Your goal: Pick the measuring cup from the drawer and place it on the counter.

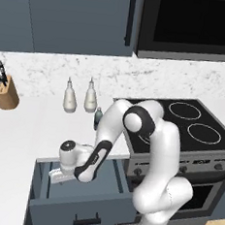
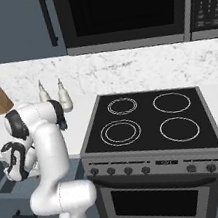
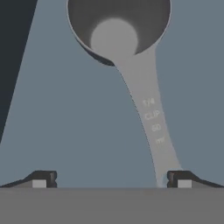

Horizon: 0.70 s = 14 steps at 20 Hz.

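The measuring cup (image 3: 118,39), dull grey with a round bowl, lies on the slate-blue drawer floor (image 3: 70,131). Its straight handle (image 3: 151,118) runs down toward my right fingertip (image 3: 181,179), and its end sits just inside that tip. My gripper (image 3: 113,180) is open, with the fingers wide apart and nothing clamped between them. From the left base view, the hand (image 1: 60,173) reaches down into the open drawer (image 1: 76,206), below the white counter (image 1: 19,135). The right base view shows the hand (image 2: 11,163) low over the drawer (image 2: 4,193).
On the counter stand a knife block (image 1: 7,94), two white bottles (image 1: 70,98) and a small dark-green bottle (image 1: 98,116). The black stove top (image 1: 186,124) lies to the right, with a microwave (image 1: 191,27) and wall cabinets (image 1: 70,15) above it.
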Tool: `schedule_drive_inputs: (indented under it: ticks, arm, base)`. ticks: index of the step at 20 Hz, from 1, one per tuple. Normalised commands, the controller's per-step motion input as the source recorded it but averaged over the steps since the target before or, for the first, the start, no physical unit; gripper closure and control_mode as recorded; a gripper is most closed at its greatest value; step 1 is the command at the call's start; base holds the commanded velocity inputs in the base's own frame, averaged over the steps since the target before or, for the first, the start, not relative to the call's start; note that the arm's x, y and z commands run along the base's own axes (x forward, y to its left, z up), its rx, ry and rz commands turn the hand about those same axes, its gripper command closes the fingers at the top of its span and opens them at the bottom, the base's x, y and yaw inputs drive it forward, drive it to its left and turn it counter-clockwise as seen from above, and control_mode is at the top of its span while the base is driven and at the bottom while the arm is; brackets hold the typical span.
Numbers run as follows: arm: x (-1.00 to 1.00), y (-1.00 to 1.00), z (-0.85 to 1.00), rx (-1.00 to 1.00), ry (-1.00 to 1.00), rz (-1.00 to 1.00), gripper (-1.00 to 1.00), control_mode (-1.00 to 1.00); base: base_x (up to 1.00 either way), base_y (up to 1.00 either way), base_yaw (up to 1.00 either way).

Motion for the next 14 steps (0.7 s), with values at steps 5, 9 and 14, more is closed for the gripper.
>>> schedule_drive_inputs:
  ticks: [5,9,14]
  arm:
    - [-0.08,-0.16,-0.13,0.0,-0.06,0.0,-1.0,-1.0]
    - [-0.32,-0.23,-0.01,0.0,-0.26,0.0,-1.0,-1.0]
    - [-0.26,-0.2,0.0,0.0,-0.24,0.0,-1.0,-1.0]
  base:
    - [0.0,0.0,0.0]
    - [0.0,0.0,0.0]
    - [0.0,0.0,0.0]
